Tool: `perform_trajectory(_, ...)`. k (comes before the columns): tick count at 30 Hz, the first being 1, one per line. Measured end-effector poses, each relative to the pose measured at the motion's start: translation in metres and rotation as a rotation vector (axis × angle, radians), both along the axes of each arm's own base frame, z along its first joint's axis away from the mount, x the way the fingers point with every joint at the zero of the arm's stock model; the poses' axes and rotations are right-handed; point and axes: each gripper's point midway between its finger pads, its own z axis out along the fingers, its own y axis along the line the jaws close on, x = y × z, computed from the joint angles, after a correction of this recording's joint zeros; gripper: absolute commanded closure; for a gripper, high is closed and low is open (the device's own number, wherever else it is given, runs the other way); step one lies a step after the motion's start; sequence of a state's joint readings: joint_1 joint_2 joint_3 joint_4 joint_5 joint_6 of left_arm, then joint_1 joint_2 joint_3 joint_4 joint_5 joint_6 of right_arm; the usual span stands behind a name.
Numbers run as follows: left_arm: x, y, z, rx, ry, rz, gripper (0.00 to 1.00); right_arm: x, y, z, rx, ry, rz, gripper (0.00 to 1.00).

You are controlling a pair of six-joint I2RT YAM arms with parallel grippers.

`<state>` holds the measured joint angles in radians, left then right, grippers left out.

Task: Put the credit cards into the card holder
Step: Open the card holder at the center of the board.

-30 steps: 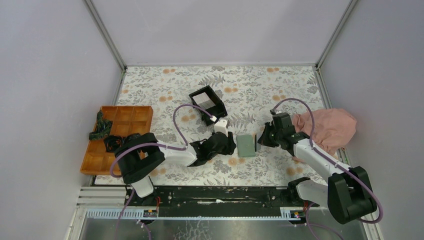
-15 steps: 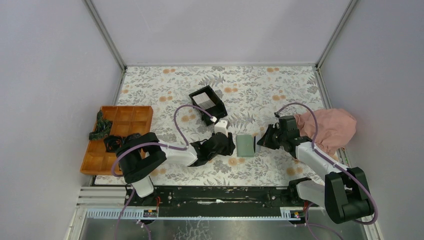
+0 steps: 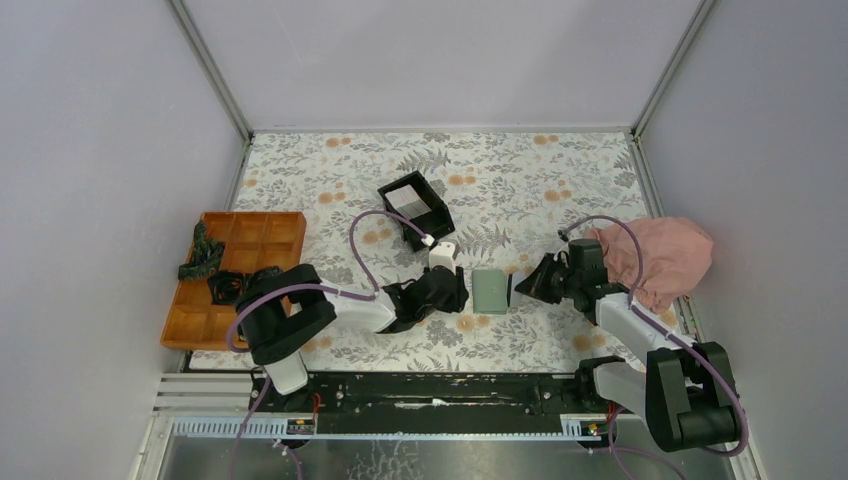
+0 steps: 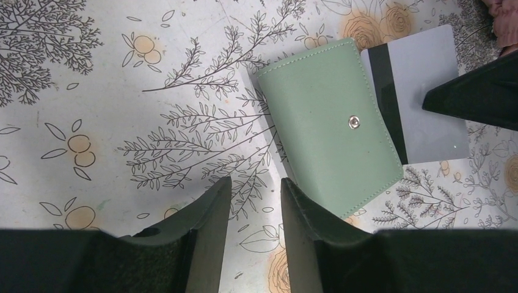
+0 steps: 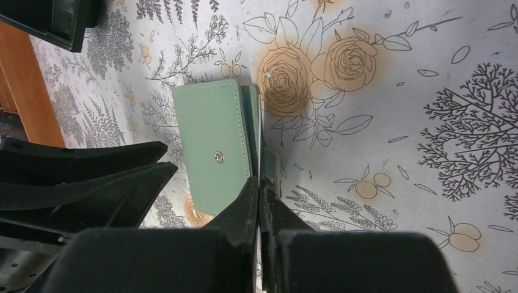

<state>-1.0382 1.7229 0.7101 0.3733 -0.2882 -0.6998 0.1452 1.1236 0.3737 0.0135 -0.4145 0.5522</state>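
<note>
The sage-green card holder (image 3: 491, 291) lies closed on the floral mat, snap side up; it also shows in the left wrist view (image 4: 330, 125) and the right wrist view (image 5: 211, 146). My right gripper (image 3: 522, 285) is shut on a pale grey card with a black stripe (image 4: 421, 91). It holds the card on edge against the holder's right side. In the right wrist view the card is edge-on between the shut fingers (image 5: 247, 201). My left gripper (image 4: 253, 189) is open and empty, just left of the holder, low over the mat.
A black open-top box (image 3: 415, 208) with something pale inside stands behind the left arm. An orange compartment tray (image 3: 235, 280) with dark items sits at the left. A pink cloth (image 3: 660, 255) lies at the right edge, beside the right arm.
The right arm's wrist has drawn back to the right and lowered, its fingertips staying at the holder's right edge. The left gripper and the holder have hardly moved.
</note>
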Motion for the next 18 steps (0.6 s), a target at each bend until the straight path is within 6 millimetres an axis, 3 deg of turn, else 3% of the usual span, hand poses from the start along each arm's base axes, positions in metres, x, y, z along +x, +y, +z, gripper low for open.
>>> perform_trajectory(18,-0.0009,0.0015,-0.0049,0.013,0.008,0.0,0.6,-0.0003,-0.0007,0.0076,0.059,-0.016,-0.014,1.0)
